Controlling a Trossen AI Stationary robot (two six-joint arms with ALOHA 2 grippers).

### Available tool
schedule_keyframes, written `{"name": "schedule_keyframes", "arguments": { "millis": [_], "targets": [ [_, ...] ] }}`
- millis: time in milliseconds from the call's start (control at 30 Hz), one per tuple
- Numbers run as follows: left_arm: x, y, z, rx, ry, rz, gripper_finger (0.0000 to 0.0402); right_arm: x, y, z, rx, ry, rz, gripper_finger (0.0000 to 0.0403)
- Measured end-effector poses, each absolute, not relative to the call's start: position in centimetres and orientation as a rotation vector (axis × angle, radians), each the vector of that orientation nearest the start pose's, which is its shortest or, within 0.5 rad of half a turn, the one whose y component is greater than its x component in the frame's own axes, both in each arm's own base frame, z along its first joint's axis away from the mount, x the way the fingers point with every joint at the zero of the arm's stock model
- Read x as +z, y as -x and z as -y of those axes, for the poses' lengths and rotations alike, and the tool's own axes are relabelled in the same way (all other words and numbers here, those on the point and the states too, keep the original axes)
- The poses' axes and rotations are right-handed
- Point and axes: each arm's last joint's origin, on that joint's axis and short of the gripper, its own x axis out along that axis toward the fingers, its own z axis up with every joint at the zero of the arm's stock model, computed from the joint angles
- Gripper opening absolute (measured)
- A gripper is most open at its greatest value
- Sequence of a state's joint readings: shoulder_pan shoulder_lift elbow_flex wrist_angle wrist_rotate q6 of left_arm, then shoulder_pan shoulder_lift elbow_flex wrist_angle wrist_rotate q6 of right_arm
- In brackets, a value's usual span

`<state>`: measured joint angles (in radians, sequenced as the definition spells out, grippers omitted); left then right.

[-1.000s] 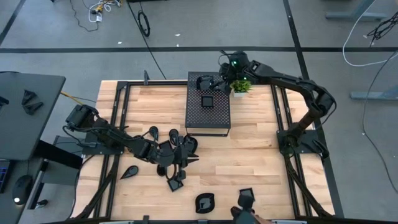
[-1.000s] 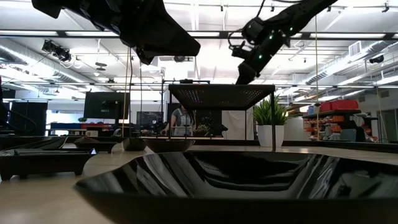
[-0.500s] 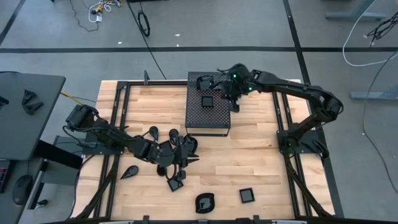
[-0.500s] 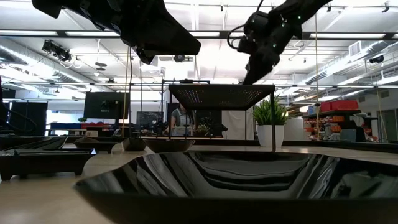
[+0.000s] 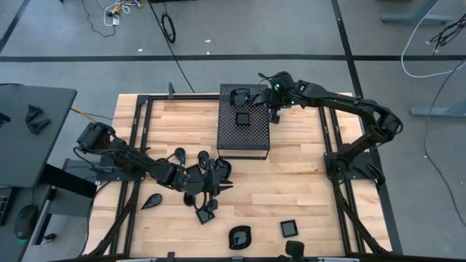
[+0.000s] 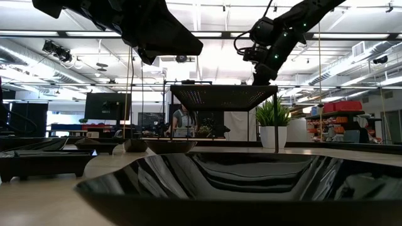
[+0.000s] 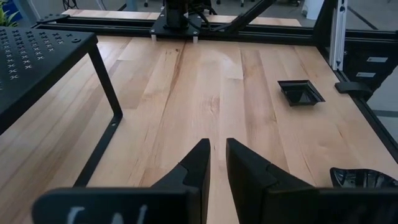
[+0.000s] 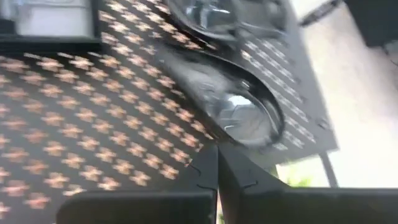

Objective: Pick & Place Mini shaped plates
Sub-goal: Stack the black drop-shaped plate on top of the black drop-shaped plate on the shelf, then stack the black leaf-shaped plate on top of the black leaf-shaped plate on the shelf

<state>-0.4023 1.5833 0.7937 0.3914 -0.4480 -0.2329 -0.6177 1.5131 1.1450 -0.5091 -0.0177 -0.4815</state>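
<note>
Several mini shaped plates, glossy black, lie on the table: a cluster (image 5: 204,156) around my left gripper (image 5: 217,180), others near the front edge (image 5: 290,228). My left gripper (image 7: 217,152) hangs above bare wood, its fingers a little apart with nothing between them. On the black perforated box (image 5: 244,138) rest a square plate (image 5: 242,118), a rounded one (image 8: 217,12) and a teardrop plate (image 8: 242,118). My right gripper (image 8: 217,152) is shut over the box's far right corner (image 5: 268,102), its tips at the teardrop plate's round end. My right gripper comes slanting down from the table's far right, its shut fingertips (image 8: 208,158) right at the rim of the teardrop plate's round end (image 8: 249,140). The plate lies flat on the box top. Whether the tips touch the rim, I cannot tell.
A small green potted plant (image 6: 271,122) stands beside the box's far right corner, under my right arm. The box stands on thin legs (image 7: 102,68). Black frame rails (image 5: 138,145) run along both table sides. Bare wood (image 5: 298,167) lies right of the cluster.
My right gripper has come from over the plant toward the box's far right corner, sinking a little and tipping further down, still shut. At the near edge a person's hand has drawn back, leaving a square plate there.
</note>
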Motion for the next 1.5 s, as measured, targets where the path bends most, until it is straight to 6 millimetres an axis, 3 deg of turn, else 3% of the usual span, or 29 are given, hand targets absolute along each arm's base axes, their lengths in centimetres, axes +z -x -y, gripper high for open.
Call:
{"name": "schedule_keyframes", "arguments": {
  "millis": [433,567,700,867,1000,1133,1300,1500],
  "targets": [
    [19.9,-30.4,11.6,0.087,0.066,-0.355,0.0055,26.3,-25.1,18.5,-0.367,0.141,-0.974,0.0002],
    [19.9,-30.4,11.6,0.087,0.066,-0.355,0.0055,27.0,-24.8,18.1,-0.392,0.104,-0.947,0.0002],
    [19.9,-30.3,11.7,0.081,0.065,-0.355,0.0055,29.0,-24.0,16.9,-0.429,0.087,-0.872,0.0001],
    [20.0,-30.1,12.3,0.087,0.046,-0.350,0.0055,30.9,-22.8,12.2,-0.392,0.143,-0.672,0.0001],
    [20.0,-29.7,13.0,0.130,-0.004,-0.335,0.0055,30.5,-21.2,7.2,-0.292,0.133,-0.462,0.0001],
    [20.2,-29.4,13.7,0.168,-0.028,-0.319,0.0055,28.0,-19.7,2.2,-0.126,0.047,-0.340,0.0000],
    [21.5,-29.5,14.8,0.174,-0.083,-0.295,0.0055,23.1,-18.4,-3.4,-0.025,-0.016,-0.278,0.0000],
    [23.7,-29.8,16.0,0.217,-0.126,-0.415,0.0055,18.9,-16.9,-7.9,-0.025,-0.091,-0.229,0.0000]
  ]
}}
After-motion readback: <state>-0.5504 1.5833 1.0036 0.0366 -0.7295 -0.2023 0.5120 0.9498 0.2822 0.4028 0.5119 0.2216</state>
